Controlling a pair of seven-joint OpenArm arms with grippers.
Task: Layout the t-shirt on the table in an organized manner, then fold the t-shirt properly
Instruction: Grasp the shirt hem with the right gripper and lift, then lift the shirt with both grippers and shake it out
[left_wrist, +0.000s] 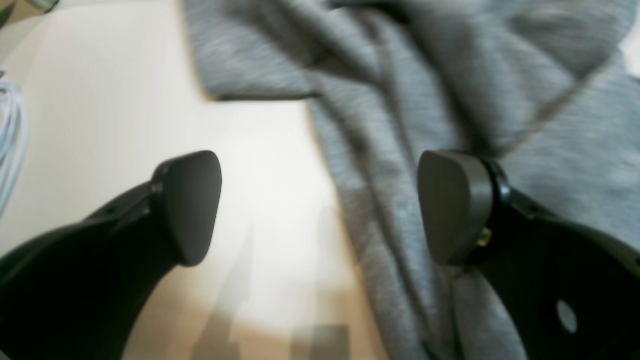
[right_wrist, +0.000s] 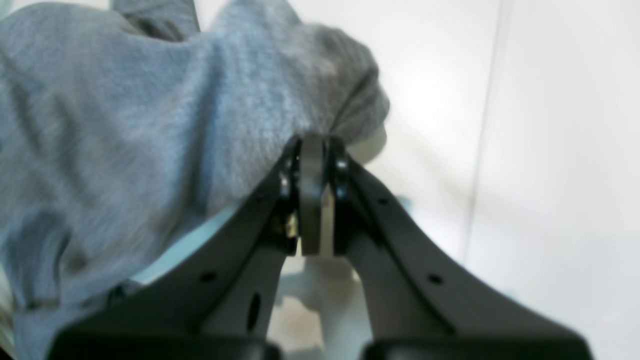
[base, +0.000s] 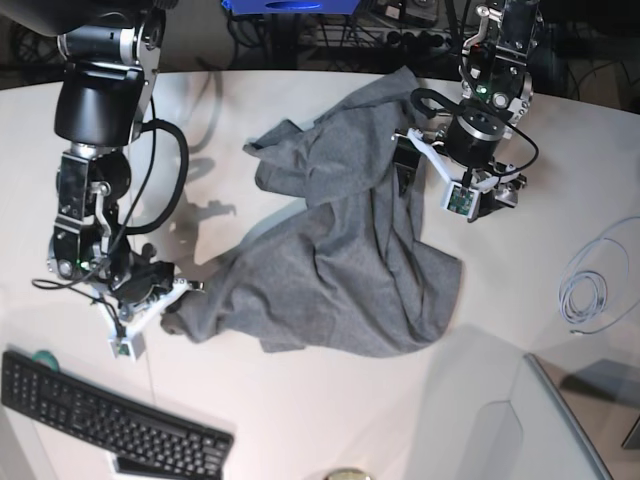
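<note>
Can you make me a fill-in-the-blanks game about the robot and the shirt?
1. The right gripper is shut on a corner of the grey ____.
2. The left gripper has its jaws wide ____.
3. The t-shirt lies crumpled on the white ____.
4. Near the table's front edge sits a black ____.

Missing words: t-shirt; open; table; keyboard
</note>
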